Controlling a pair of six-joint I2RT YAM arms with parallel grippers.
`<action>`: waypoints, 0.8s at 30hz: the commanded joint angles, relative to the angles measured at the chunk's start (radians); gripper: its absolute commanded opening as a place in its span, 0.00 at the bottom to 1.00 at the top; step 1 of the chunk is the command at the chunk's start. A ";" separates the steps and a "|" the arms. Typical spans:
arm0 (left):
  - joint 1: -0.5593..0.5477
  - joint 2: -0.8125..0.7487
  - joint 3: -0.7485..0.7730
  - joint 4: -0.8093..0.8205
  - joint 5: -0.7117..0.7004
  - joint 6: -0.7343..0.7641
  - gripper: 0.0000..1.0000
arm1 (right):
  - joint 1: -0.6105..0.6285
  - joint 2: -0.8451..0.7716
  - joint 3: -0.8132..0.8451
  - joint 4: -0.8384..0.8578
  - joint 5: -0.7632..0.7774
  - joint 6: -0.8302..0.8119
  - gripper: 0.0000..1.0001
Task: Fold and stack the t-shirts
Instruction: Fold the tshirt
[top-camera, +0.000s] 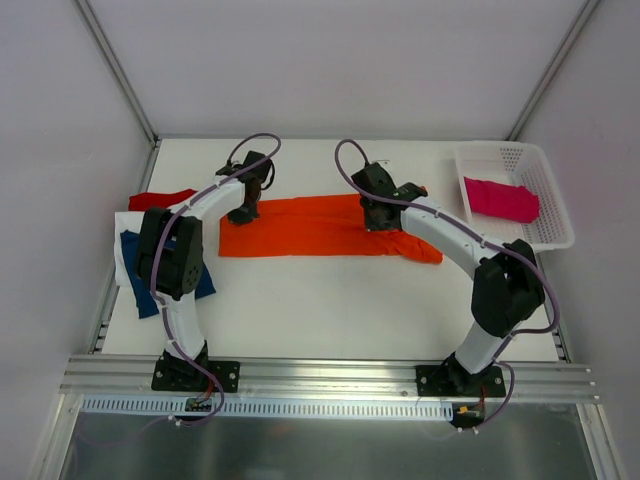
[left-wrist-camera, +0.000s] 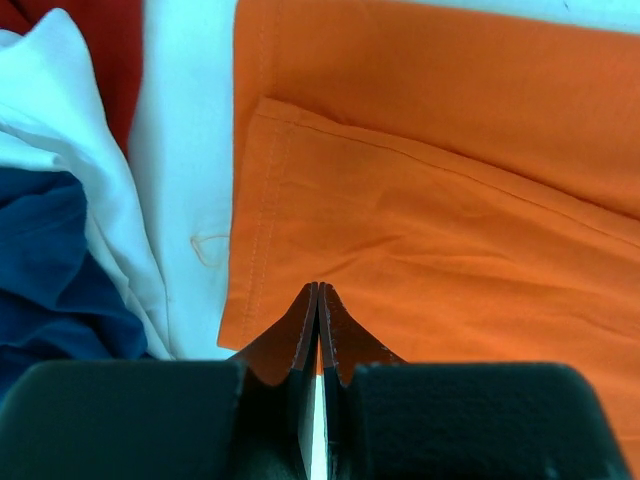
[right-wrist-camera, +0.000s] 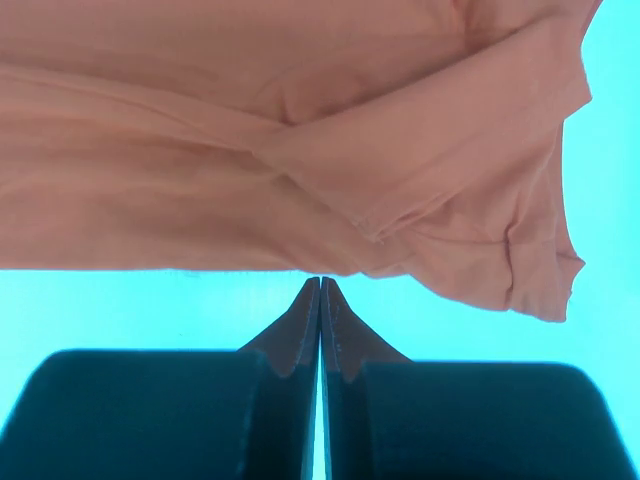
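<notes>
The orange t-shirt (top-camera: 320, 228) lay folded lengthwise in the middle of the bench (top-camera: 330, 300). The left gripper (top-camera: 243, 212) at its 9 o'clock end and the right gripper (top-camera: 375, 222) towards 3 o'clock were both clenched, seemingly empty; dragging those closed tips could rumple the fold

The orange t-shirt (top-camera: 310, 228) lies folded into a long flat band across the tabletop (top-camera: 330, 300), while the navy blue t-shirt (top-camera: 137, 290), white t-shirt (top-camera: 125, 222) and red t-shirt (top-camera: 165, 198) overlap at its left edge, and the magenta pink t-shirt (top-camera: 500, 198) lies in the basket (top-camera: 555, 237).
</notes>
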 joint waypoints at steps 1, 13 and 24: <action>-0.017 -0.037 -0.016 -0.014 0.032 -0.025 0.00 | 0.010 -0.018 -0.023 -0.079 0.033 0.041 0.00; -0.019 0.000 -0.019 -0.014 0.046 -0.005 0.00 | 0.009 0.148 0.023 -0.113 0.010 0.064 0.00; -0.019 0.028 -0.013 -0.014 0.063 0.004 0.00 | -0.028 0.246 0.121 -0.168 0.048 0.067 0.00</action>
